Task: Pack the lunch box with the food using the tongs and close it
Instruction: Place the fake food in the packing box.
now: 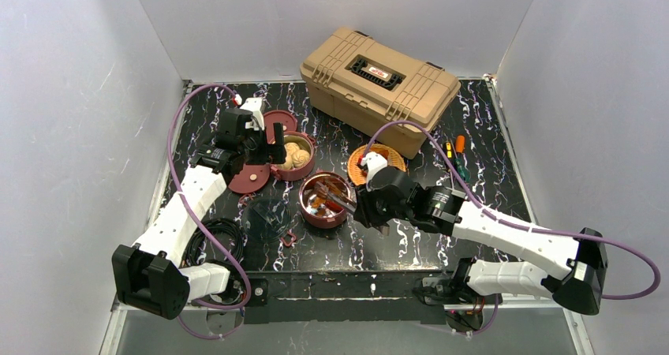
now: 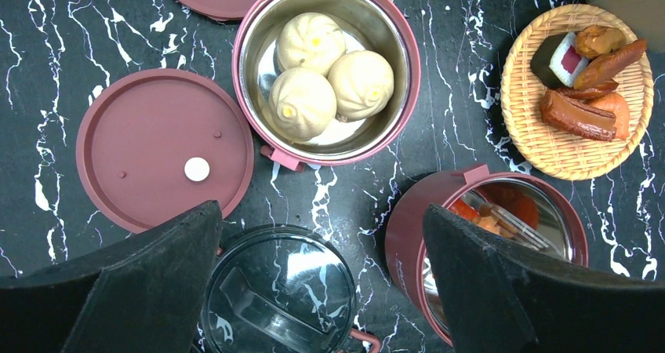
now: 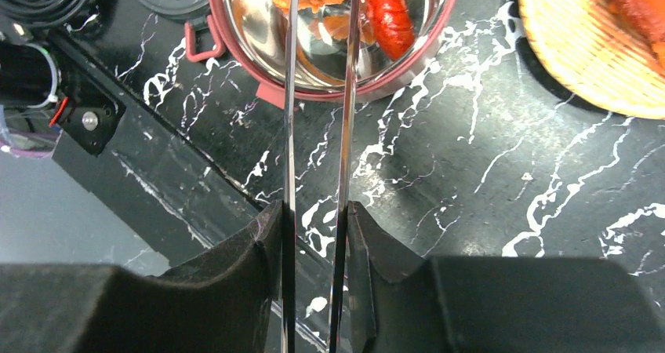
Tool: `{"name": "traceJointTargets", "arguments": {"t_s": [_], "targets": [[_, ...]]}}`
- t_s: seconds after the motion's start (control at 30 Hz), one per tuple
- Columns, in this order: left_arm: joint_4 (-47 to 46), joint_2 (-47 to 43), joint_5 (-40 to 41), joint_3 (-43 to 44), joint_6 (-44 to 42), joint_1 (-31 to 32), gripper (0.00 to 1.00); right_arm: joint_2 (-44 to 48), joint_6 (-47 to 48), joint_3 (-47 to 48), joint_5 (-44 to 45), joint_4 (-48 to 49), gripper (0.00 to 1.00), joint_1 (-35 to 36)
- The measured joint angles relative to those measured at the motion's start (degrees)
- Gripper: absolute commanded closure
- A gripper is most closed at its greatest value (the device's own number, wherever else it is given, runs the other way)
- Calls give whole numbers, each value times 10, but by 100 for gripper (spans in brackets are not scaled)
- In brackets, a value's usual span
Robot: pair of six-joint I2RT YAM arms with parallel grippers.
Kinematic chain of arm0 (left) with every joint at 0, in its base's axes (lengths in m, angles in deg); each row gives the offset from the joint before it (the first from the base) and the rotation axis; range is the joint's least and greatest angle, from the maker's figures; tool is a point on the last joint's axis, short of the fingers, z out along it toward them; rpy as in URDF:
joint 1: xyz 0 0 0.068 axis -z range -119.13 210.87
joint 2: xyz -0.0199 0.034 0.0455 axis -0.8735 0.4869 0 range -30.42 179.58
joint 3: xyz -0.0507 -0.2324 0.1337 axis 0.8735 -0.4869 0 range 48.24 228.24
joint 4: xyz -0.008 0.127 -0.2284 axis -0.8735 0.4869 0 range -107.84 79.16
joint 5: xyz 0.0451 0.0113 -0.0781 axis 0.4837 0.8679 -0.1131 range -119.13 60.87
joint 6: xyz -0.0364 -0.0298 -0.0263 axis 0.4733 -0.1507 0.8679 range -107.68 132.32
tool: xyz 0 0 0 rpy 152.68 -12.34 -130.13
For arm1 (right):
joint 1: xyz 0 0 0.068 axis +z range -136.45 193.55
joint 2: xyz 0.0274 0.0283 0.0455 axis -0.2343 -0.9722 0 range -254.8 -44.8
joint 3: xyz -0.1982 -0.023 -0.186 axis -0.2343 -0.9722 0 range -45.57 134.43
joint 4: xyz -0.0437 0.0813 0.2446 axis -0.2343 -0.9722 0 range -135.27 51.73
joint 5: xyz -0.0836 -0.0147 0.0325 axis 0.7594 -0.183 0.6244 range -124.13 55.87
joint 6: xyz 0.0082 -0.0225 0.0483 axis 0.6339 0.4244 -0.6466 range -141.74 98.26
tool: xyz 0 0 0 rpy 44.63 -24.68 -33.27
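Top external: high at 6 o'clock, angled down, far, whole table (image 1: 497, 158). Left wrist: straight down, mid height, bun bowl (image 2: 411, 63) at 12 o'clock. Right wrist: low, close, facing forward-down. All three share chunk bowl (image 1: 323, 222) and woven plate (image 1: 392, 151).

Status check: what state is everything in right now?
Bun bowl: open, three buns inside.
Second bowl: open, orange and red chunks inside, tongs reaching in.
Lid: off, lying beside bun bowl.
Toolbox: closed.
Woven plate: food on it.
Left gripper: open, empty.
Right gripper: shut on tongs.
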Motion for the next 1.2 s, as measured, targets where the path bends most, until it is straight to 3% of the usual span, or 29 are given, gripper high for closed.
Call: {"name": "traceJointTargets", "arguments": {"t_s": [0.23,0.4,0.77,1.2], "targets": [[0,0,0,0,0,0,2,7,-2,0,24,13,77,0],[0,-2,0,0,0,0,2,-4,-2,0,24,28,64,0],[0,-5,0,0,0,0,2,-10,-4,0,24,42,46,0],[3,-17,7,0,0,0,2,-1,-4,1,31,38,46,2]]}}
